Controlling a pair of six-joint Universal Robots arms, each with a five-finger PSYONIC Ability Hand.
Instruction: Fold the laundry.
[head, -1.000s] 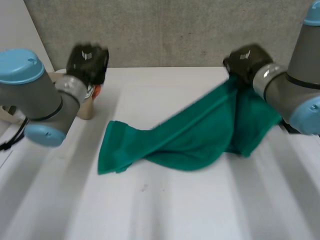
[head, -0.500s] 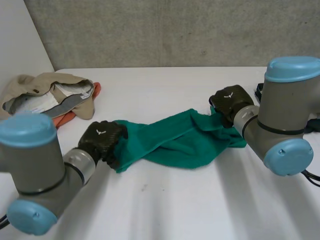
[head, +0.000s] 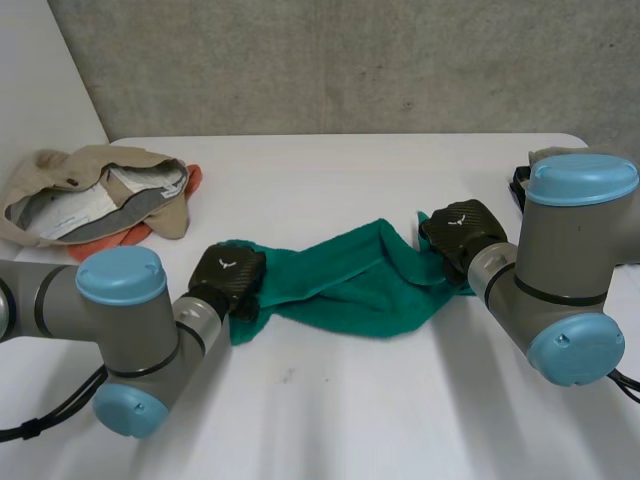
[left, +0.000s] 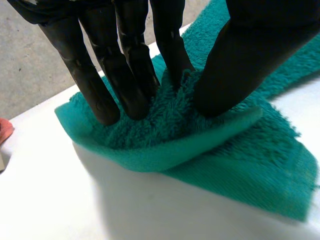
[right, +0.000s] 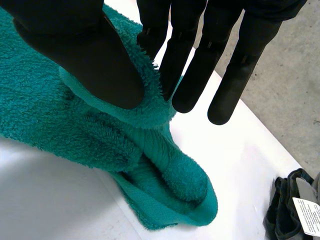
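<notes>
A green towel (head: 350, 285) lies stretched and bunched across the middle of the white table (head: 330, 410). My left hand (head: 228, 281) is at its left end; in the left wrist view the fingers (left: 125, 75) and thumb pinch a fold of the towel (left: 200, 140) at that corner. My right hand (head: 460, 232) is at the towel's right end. In the right wrist view its thumb (right: 95, 60) and fingers pinch the towel's edge (right: 145, 112), and the rest of the cloth hangs bunched below onto the table.
A pile of beige, white and orange clothes (head: 100, 195) lies at the table's back left. A dark garment (right: 295, 205) with a white label sits at the right edge, beyond my right hand. The front of the table is bare.
My left hand has come from the back left down to the towel's left end and closed on it. My right hand lowered its end toward the table, and the towel sank flatter.
</notes>
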